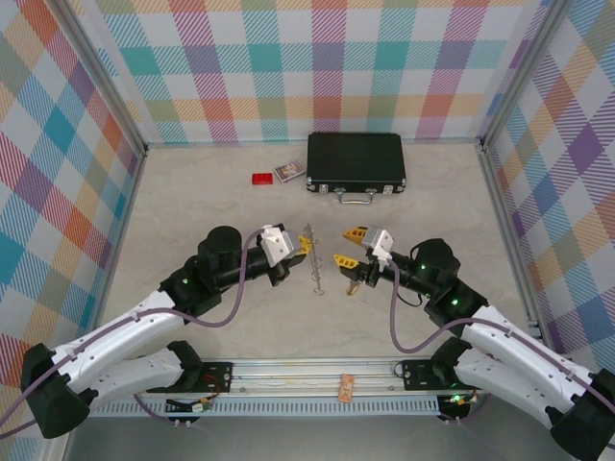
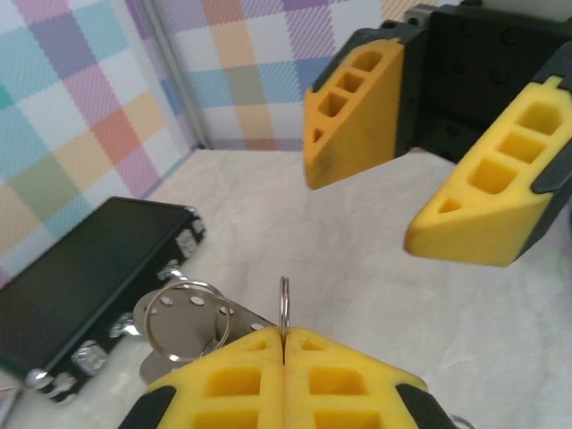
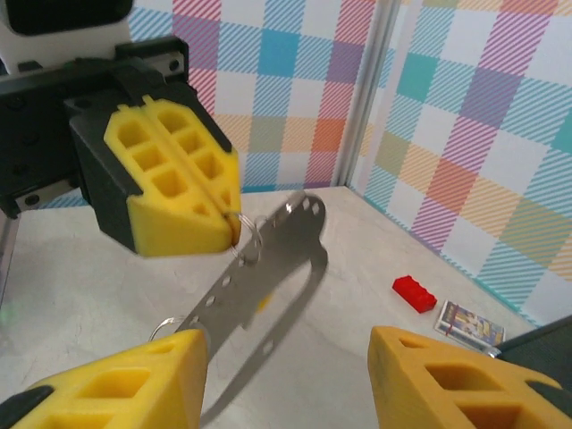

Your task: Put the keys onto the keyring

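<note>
**Inspector:** State of the left pincer (image 2: 284, 344)?

**Assistant:** Clenched on the small ring of the thin grey perforated-metal oval keyring (image 3: 281, 237). The keyring stands just off its tips, between the two pincers.

**Inspector:** And the right pincer (image 1: 348, 247)?

**Assistant:** Released, jaws apart, nothing between them. A small dark-and-tan object (image 1: 354, 285), possibly one of the tiny keys, lies on the pale counter (image 1: 192, 192) just to its near side. It is too small to confirm.

**Inspector:** Step in hand?

**Assistant:** Handing over the keyring, by my judgement. The next move calls for turning the keyring in the air with the left pincer, the right staying up and open.

A black case (image 1: 356, 161) lies beside a small card (image 1: 289, 172) and red block (image 1: 261, 178).
</note>
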Robot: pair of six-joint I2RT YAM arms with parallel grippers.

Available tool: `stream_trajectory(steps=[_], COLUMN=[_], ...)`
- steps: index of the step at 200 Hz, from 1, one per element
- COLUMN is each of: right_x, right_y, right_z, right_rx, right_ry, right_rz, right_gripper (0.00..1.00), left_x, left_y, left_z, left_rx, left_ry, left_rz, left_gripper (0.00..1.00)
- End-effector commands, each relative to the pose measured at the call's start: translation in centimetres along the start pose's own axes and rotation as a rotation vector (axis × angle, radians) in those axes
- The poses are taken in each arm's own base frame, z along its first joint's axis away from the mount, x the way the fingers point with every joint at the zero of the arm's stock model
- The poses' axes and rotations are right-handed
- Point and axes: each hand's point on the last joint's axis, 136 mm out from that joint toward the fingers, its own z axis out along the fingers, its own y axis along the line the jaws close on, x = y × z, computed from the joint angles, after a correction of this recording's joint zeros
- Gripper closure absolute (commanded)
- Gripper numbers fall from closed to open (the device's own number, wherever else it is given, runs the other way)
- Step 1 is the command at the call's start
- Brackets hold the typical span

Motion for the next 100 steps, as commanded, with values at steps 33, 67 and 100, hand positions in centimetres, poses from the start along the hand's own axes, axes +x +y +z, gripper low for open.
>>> stream_trajectory(steps=[33,67,100], right_x=[1.61,1.75,1.71], right_y=[-0.16,0.0,0.02], right_z=[0.08,0.25,0.15], right_rx=[0.02,0.009,0.011], right_ry=[0.046,0.048,0.045], right_rz=[0.006,0.01,0.012], right_gripper=[0.51,0.52,0.52], left_x=[-0.1,0.35,0.28], left_y=[2.4,2.59,2.5], left_z=[-1.53,-1.6,-1.68], left_rx=[-0.207,-0.262,-0.29], left_ry=[0.013,0.062,0.071], left_rz=[0.203,0.318,0.379], left_gripper=[1.0,1.0,1.0])
